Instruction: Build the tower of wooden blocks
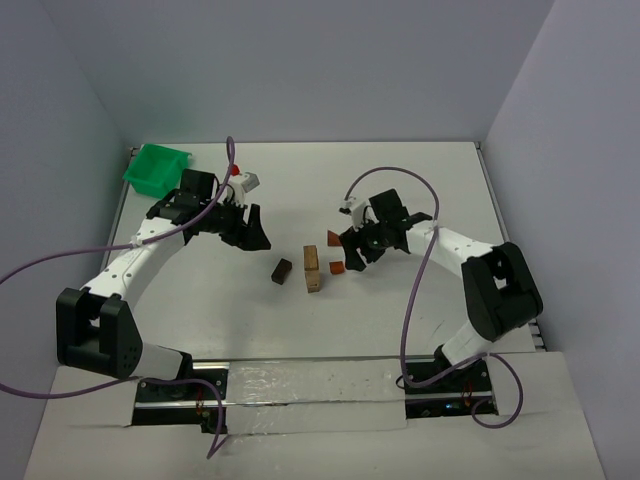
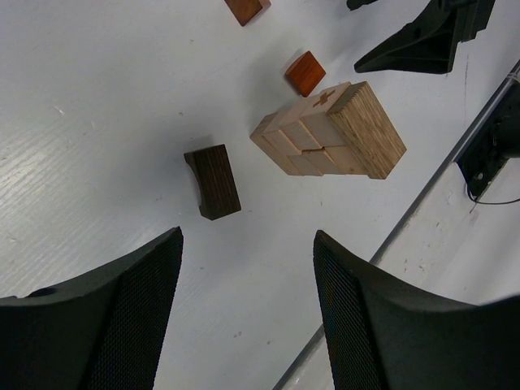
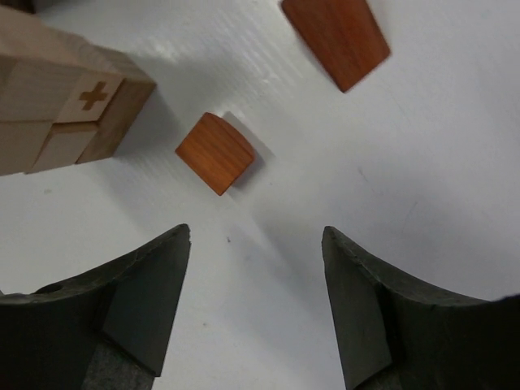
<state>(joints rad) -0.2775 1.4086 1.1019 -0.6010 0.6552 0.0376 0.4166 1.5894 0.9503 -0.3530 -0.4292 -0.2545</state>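
The tower [image 1: 312,268] is a tight cluster of light tan wood blocks [image 2: 329,132] at the table's middle, one marked with a cross [image 3: 93,95]. A dark brown block [image 1: 281,271] lies just left of it, also seen from the left wrist [image 2: 213,180]. Two reddish-brown blocks lie to its right: a small one [image 1: 337,268] [image 3: 215,152] and a longer one [image 1: 327,240] [image 3: 335,39]. My left gripper [image 1: 250,235] [image 2: 248,244] hangs open and empty, up-left of the dark block. My right gripper [image 1: 350,245] [image 3: 256,236] is open and empty, just short of the small reddish block.
A green plastic bin [image 1: 157,167] stands at the back left corner. A small red object [image 1: 243,180] lies behind the left gripper. The table's metal front edge [image 2: 439,175] runs close to the tan cluster in the left wrist view.
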